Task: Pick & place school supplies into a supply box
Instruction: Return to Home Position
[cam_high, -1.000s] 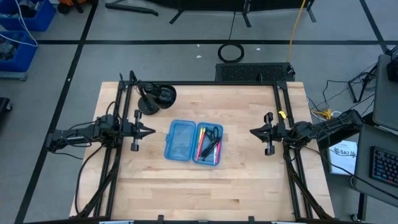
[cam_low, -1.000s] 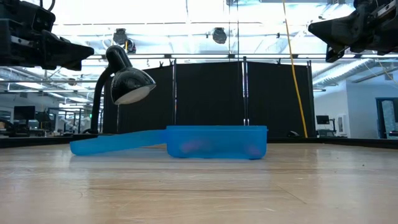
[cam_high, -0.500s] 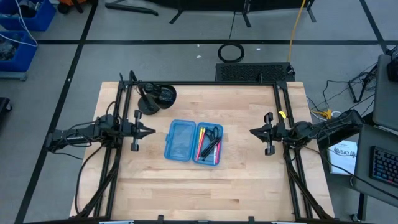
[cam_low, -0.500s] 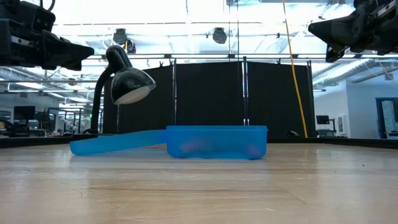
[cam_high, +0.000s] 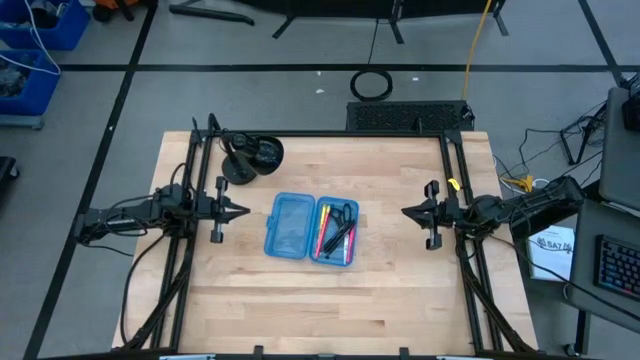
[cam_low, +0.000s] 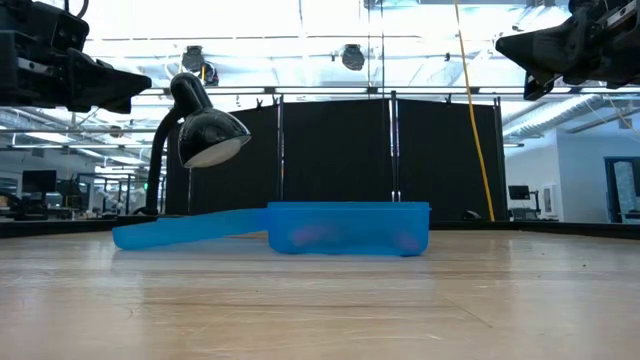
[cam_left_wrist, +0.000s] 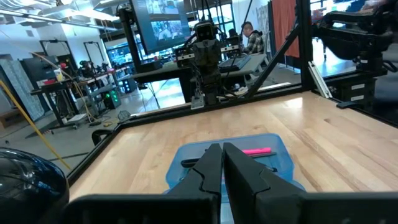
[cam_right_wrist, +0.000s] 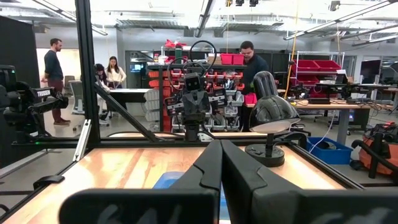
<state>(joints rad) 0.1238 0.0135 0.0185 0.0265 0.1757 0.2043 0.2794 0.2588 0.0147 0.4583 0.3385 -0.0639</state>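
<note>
Midway between left pincer (cam_high: 244, 211) and right pincer (cam_high: 405, 211), supply box (cam_high: 290, 228) lies open.

Open blue supply box (cam_high: 288, 227) mid-table, pens and scissors (cam_high: 337, 231) inside right half

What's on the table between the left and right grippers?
Only the open supply box, school supplies in the half nearer the right gripper, the empty half nearer the left gripper; otherwise bare wood, per the high view.
</note>
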